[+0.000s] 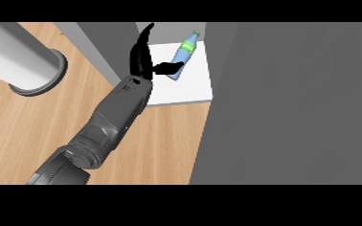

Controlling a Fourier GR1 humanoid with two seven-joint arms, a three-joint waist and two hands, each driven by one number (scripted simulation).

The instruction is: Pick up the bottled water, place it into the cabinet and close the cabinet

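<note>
Glossy dark grey segmented forearm (pixel 106 124), rounded elbow joint, slim black hand (pixel 145 60)

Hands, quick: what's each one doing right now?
Left hand: open, fingers straight, thumb touching the bottled water.
Right hand: not in view.

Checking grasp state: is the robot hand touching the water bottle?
Touching. In the head view the robot hand's thumb overlaps the lower end of the water bottle, with no gap visible; the long fingers stay straight.
</note>
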